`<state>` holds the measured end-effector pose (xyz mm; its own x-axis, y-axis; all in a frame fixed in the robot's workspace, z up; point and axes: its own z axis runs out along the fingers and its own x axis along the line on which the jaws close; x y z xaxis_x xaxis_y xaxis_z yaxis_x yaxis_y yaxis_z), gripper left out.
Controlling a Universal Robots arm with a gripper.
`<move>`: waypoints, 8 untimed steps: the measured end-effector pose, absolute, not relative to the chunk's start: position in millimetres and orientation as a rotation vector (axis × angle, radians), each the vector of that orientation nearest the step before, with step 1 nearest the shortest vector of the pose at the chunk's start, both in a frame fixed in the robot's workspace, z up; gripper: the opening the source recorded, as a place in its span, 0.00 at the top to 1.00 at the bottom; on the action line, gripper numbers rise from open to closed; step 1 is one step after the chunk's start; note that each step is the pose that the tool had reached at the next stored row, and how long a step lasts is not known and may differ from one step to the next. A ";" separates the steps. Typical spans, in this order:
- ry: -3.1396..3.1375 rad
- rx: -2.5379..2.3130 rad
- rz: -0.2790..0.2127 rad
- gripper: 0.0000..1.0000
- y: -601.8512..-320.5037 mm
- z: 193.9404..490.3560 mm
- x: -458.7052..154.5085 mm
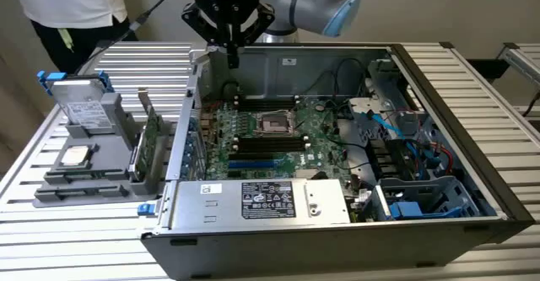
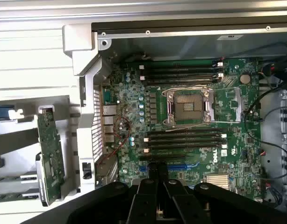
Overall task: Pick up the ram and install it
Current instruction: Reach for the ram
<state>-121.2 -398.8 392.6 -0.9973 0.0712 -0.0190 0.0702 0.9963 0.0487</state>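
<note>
My gripper (image 1: 232, 52) hangs shut over the back left corner of the open computer case (image 1: 439, 104), with nothing between its fingers. In the wrist view its black fingertips (image 2: 152, 169) touch each other above the motherboard (image 2: 129, 116), near the blue slot. Two banks of long black memory slots (image 2: 185, 140) lie on either side of the processor socket (image 2: 189, 105). The ram is hidden; I cannot pick it out in the slots or on the holder.
A grey holder (image 1: 93, 186) on the exterior view's left carries a grey drive with blue tabs (image 1: 80, 100) and an upright green card with a bracket (image 1: 153, 145). A person stands behind the table (image 1: 72, 2). The power supply (image 1: 262, 202) and drive cages (image 1: 422, 192) fill the case's near side.
</note>
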 end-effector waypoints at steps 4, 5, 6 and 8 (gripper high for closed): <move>3.118 0.110 0.075 0.90 -398.8 392.6 -121.2; 3.118 0.110 0.075 0.90 -398.9 392.6 -121.2; 3.118 0.110 0.075 0.90 -398.8 392.6 -121.2; 3.118 0.110 0.075 0.90 -398.8 392.6 -121.2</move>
